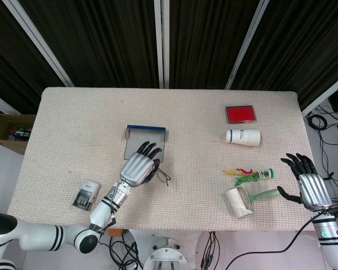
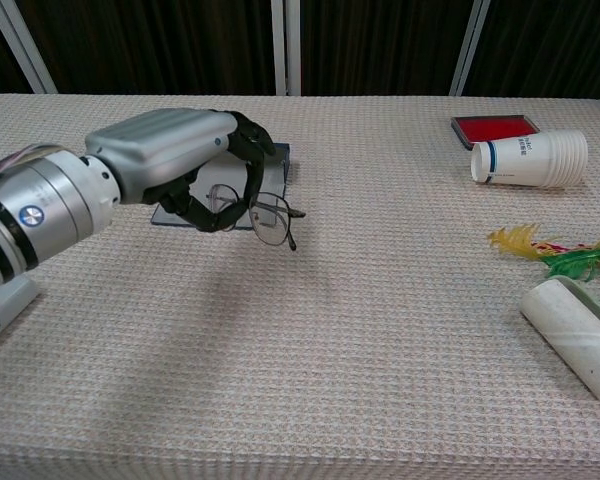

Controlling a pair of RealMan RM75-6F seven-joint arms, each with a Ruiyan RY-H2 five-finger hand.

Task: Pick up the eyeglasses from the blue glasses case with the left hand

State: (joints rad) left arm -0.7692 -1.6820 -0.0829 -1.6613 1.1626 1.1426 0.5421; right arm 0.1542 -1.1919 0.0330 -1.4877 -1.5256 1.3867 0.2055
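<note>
Setting: a robotics lab or test room, staged for manipulation trials. The surface (image 1: pixel 214 112) is covered with a beige woven cloth and backed by dark vertical blinds (image 1: pixel 101 39) with pale metal frame bars. Unrelated props lie scattered on it: a red stamp pad (image 1: pixel 240 113), a stack of paper cups (image 1: pixel 243 136) on its side, a lint roller (image 1: pixel 243 201), a feather toy (image 1: pixel 245 174). Loose cables (image 1: pixel 321 126) and a cardboard box (image 1: pixel 10 126) sit on the floor beside it.
</note>
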